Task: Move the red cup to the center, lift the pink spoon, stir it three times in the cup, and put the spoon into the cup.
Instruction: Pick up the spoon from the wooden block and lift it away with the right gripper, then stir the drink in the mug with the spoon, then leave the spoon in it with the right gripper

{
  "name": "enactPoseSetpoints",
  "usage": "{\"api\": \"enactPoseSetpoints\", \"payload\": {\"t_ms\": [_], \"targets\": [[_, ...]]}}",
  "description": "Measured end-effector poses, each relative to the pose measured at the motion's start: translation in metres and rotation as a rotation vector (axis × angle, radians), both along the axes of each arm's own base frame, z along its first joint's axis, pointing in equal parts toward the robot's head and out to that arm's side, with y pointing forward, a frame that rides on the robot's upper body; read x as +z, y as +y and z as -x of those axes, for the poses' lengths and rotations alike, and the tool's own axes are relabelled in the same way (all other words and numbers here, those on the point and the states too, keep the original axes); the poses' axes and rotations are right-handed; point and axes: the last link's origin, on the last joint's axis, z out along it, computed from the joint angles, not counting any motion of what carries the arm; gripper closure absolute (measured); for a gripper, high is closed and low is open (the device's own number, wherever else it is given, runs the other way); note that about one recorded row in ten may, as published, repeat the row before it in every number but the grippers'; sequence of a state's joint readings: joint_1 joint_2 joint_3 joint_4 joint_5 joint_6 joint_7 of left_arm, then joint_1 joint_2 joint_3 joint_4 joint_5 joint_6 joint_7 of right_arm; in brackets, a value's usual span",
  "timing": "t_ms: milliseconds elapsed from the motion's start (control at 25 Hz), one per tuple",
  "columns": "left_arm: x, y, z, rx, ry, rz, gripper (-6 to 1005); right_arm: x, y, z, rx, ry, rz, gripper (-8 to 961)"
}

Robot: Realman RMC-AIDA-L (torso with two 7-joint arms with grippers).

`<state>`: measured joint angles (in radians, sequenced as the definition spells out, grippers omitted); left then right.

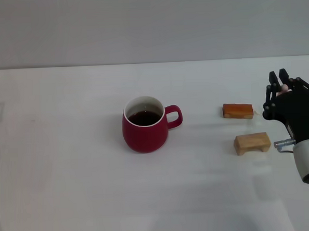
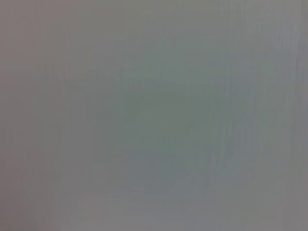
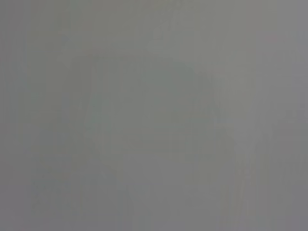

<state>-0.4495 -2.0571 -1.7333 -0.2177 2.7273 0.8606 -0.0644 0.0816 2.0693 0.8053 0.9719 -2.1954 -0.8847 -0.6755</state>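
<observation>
At the table's right edge, the right gripper is pinching something pinkish, likely the spoon, well apart from the cup.

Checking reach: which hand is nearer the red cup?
Right. The right hand is off the red cup's handle side, beyond two wooden blocks. The left hand is out of view.

The rounded dark-red ceramic cup looks glossy and smooth; two small wooden blocks show a grainy, varnished finish on the matt white table
</observation>
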Motion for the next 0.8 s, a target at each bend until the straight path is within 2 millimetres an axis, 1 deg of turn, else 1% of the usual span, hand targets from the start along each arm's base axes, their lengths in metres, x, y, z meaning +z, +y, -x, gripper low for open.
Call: {"api": "enactPoseSetpoints", "payload": {"t_ms": [480,800], "targets": [[-0.001,0.001,0.0,0.003,0.0,0.006,170,-0.001,0.006,0.016,0.049,0.003,0.008,827],[-0.002,0.002,-0.001,0.001,-0.002,0.007,170,-0.004,0.014,0.03,0.095,0.002,0.025,826]]}}
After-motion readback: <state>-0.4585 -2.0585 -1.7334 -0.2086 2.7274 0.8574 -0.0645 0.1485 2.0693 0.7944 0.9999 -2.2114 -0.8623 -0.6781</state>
